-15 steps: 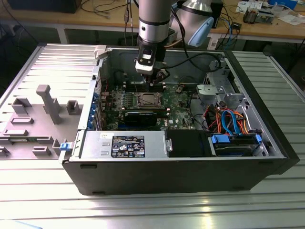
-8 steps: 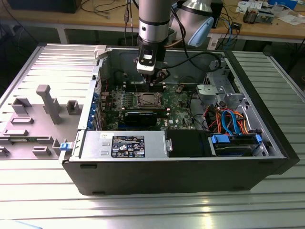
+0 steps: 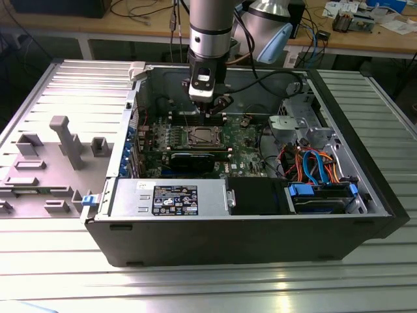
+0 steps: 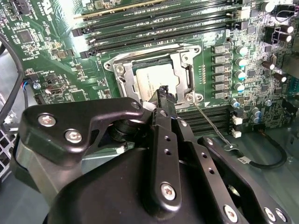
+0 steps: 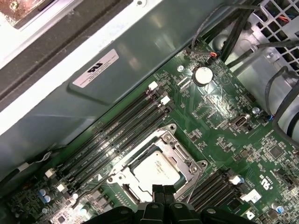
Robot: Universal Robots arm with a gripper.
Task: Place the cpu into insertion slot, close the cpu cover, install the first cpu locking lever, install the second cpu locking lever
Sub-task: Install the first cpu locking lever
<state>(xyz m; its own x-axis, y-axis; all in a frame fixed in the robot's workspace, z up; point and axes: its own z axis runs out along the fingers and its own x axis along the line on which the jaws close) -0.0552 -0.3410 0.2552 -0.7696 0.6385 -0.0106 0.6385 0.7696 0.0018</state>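
Here my fingers (image 5: 162, 192) hang just over the near edge of the processor socket, pressed together with nothing between them; in the first wrist view the two black tips meet side by side, and in the second wrist view the same tips (image 4: 164, 95) sit at the socket's rim. The cpu (image 5: 156, 169) lies flat in its slot, its pale silvery top showing squarely, also plain in the second wrist view (image 4: 154, 79). The cpu cover (image 5: 186, 164) is down around it, a thin metal frame with the chip visible through its window. A thin wire locking lever (image 4: 212, 127) stands raised from the socket corner above the green motherboard (image 5: 219, 126). In the exterior view my arm (image 3: 210, 39) comes straight down into the open computer case (image 3: 195, 231), which rests on a ribbed metal surface (image 3: 208, 287), with the socket (image 3: 202, 136) just below my tips.
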